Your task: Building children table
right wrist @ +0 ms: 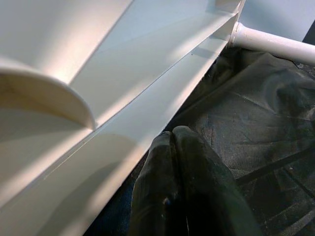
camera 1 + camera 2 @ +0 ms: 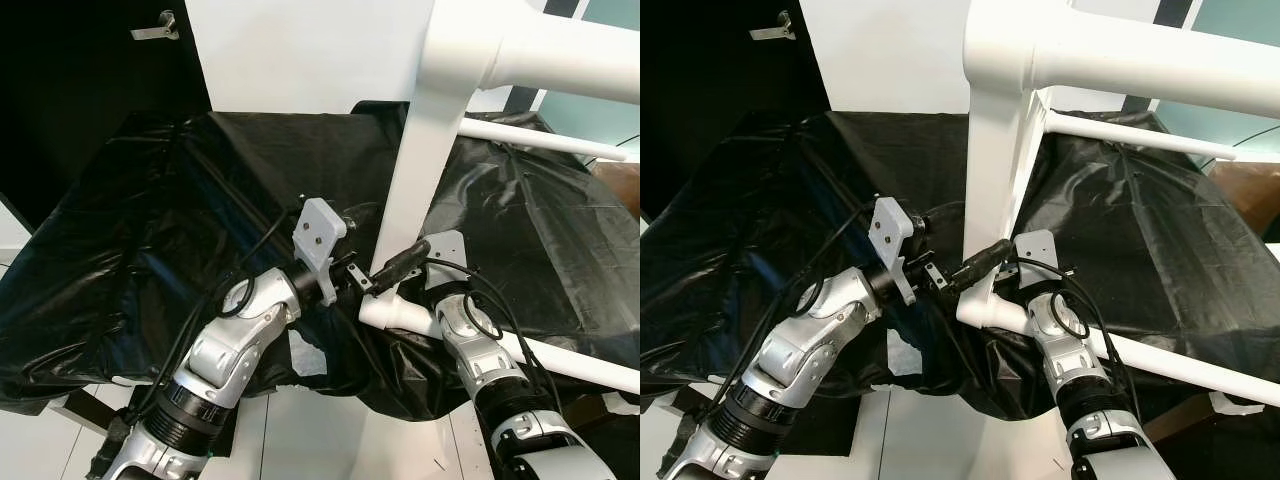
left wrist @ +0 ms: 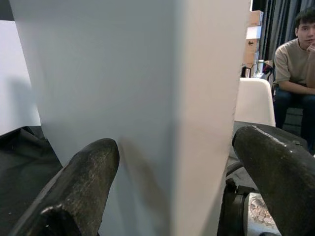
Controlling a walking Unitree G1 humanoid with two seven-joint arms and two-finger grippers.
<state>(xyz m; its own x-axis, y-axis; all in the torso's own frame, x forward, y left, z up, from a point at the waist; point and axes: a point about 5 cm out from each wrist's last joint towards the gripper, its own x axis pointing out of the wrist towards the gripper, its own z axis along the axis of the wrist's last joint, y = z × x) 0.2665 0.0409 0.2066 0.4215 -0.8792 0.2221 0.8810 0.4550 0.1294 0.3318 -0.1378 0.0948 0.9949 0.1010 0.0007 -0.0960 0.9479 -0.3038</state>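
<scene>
While the left gripper (image 2: pixel 362 280) straddles the upright white leg (image 2: pixel 425 180) with fingers spread, the right gripper (image 1: pixel 179 162), fingers pressed together, braces the frame (image 2: pixel 1160 65) over the black sheet (image 2: pixel 200 200); loss of side pressure may tip it.

white table frame (image 2: pixel 425 170) upright blocks the centre; left gripper (image 3: pixel 167 196) straddles it, right gripper (image 1: pixel 184 182) pressed together beside its lower rail. black sheeting (image 2: pixel 150 230) to the left lies unobstructed.

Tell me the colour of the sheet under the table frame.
Glossy black plastic sheet, clearest in the left eye view.
</scene>
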